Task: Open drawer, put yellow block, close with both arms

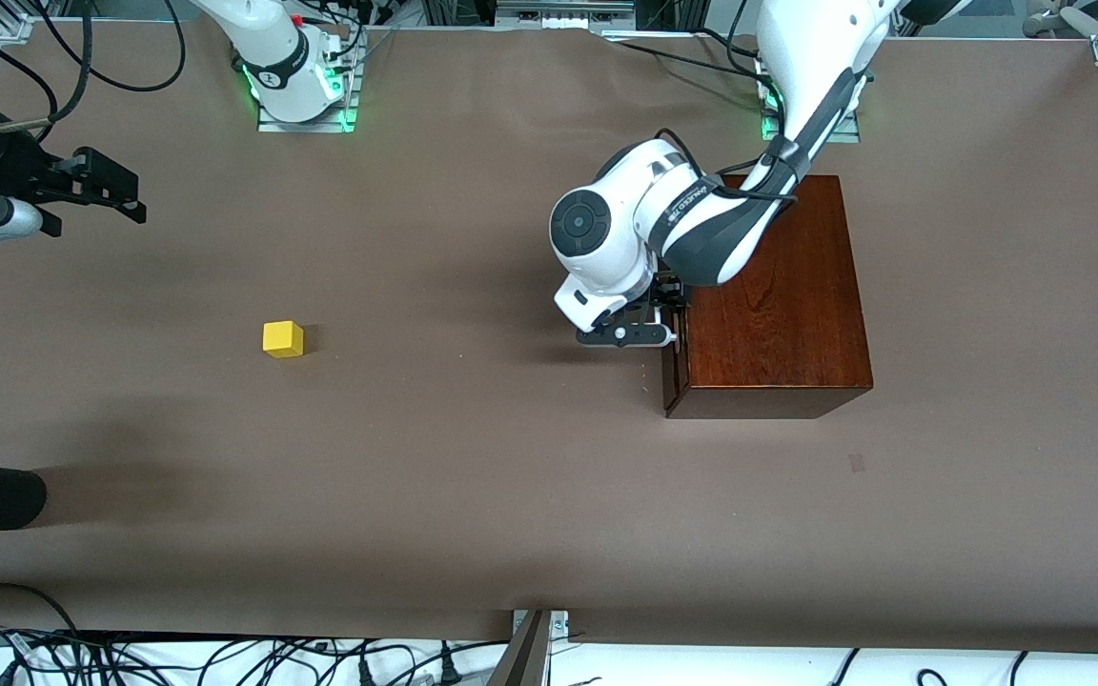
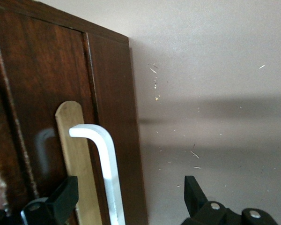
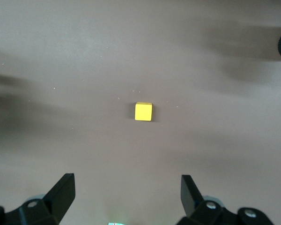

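front view: looking down high over the counter (image 1: 473, 495), facing the arms' bases
left wrist view: looking close at the drawer (image 2: 47, 93) handle (image 2: 107, 173)
right wrist view: looking down from above at the yellow block (image 3: 143, 111), shared with front view

The yellow block (image 3: 143, 111) lay alone on the brown tabletop (image 3: 61, 70); the right end effector (image 3: 127, 194) hung above, fingers spread wide.

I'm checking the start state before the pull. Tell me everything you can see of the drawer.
The drawer looks fully shut, its dark reddish-brown wooden front flush in the glossy dark-brown box. A white U-shaped bar handle sits on the front over a pale wooden strip. It faces the right arm's end of the table. The left pincer straddles the handle with fingers open, one finger against the front; no grip yet. The inside is hidden.
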`<action>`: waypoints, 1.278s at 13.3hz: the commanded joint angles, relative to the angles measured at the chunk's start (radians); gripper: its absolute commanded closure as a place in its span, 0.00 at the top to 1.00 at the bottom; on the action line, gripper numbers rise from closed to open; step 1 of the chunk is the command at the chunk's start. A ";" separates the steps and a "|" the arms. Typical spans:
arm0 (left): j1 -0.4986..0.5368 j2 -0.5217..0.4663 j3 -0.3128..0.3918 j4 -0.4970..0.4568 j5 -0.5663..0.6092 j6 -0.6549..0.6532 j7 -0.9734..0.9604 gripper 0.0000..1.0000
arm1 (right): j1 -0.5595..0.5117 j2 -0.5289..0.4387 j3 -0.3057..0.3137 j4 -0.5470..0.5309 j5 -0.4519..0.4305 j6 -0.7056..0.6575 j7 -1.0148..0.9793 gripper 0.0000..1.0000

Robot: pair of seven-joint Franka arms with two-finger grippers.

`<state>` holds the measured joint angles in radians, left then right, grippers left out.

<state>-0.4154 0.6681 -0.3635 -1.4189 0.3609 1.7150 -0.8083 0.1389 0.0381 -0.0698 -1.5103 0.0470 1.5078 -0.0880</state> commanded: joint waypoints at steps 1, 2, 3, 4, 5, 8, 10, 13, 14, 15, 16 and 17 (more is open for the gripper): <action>-0.008 0.014 0.003 -0.008 0.033 0.020 -0.025 1.00 | 0.002 0.006 -0.001 0.024 0.019 -0.006 0.002 1.00; -0.008 0.021 0.003 -0.008 0.033 0.021 -0.026 1.00 | 0.002 0.006 -0.001 0.024 0.017 -0.012 -0.002 1.00; -0.008 0.024 0.003 -0.008 0.033 0.028 -0.037 1.00 | 0.002 0.005 -0.004 0.024 0.017 -0.014 -0.003 1.00; -0.013 0.024 0.003 -0.008 0.035 0.031 -0.048 1.00 | 0.002 0.005 -0.005 0.024 0.017 -0.008 -0.004 1.00; -0.022 0.030 0.003 -0.008 0.035 0.034 -0.051 1.00 | 0.002 0.006 -0.005 0.024 0.017 -0.009 -0.003 1.00; -0.043 0.045 0.003 -0.008 0.036 0.041 -0.078 1.00 | 0.001 0.003 -0.015 0.024 0.017 -0.014 -0.004 1.00; -0.043 0.047 0.003 -0.008 0.036 0.043 -0.081 1.00 | 0.001 0.005 -0.008 0.024 0.017 -0.008 -0.003 1.00; -0.049 0.058 -0.002 -0.006 0.030 0.084 -0.091 1.00 | 0.002 0.005 -0.002 0.024 0.017 -0.017 -0.004 1.00; -0.065 0.058 -0.002 -0.003 0.021 0.101 -0.091 1.00 | 0.002 0.005 -0.005 0.024 0.017 -0.018 -0.006 1.00; -0.068 0.058 -0.002 0.000 0.020 0.116 -0.092 1.00 | 0.002 0.005 -0.005 0.024 0.017 -0.018 -0.006 1.00; -0.068 0.058 -0.005 0.002 0.013 0.144 -0.092 1.00 | 0.002 0.008 -0.004 0.024 0.017 -0.018 -0.006 1.00; -0.071 0.059 -0.006 0.002 0.010 0.187 -0.092 1.00 | 0.002 0.006 -0.007 0.024 0.016 -0.015 -0.001 1.00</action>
<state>-0.4707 0.7184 -0.3652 -1.4216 0.3758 1.8227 -0.8854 0.1394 0.0381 -0.0708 -1.5085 0.0470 1.5066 -0.0883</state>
